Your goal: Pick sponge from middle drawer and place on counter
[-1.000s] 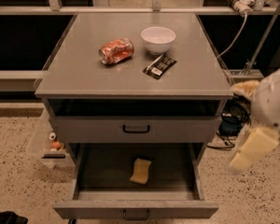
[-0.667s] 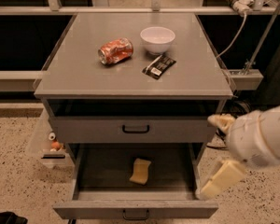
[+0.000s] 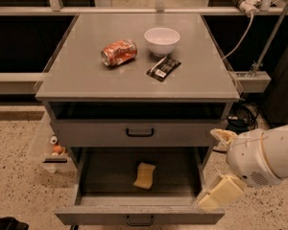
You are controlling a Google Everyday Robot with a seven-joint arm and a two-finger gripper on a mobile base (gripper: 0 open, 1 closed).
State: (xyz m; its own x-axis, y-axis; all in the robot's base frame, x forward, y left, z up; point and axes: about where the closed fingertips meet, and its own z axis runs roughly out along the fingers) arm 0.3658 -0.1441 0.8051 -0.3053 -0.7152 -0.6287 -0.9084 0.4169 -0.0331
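Observation:
The pale yellow-tan sponge (image 3: 145,175) lies flat in the middle of the open middle drawer (image 3: 139,215), which is pulled out at the bottom of the cabinet. The grey counter (image 3: 86,83) is the cabinet's top. My gripper (image 3: 221,165) is at the right of the cabinet, beside the drawer's right front corner, on a white rounded arm. Its cream fingers are spread apart, one by the upper drawer front and one (image 3: 220,193) by the open drawer's right rim. It holds nothing and is well apart from the sponge.
On the counter lie a crushed red can (image 3: 118,52), a white bowl (image 3: 162,40) and a black snack wrapper (image 3: 163,68). A closed drawer front with a black handle (image 3: 139,132) sits above the open drawer. A clear bin (image 3: 48,145) stands left; cables (image 3: 241,113) hang right.
My arm has moved left and down from the cabinet's right side to the open drawer's right front corner. The sponge and the counter items have not moved.

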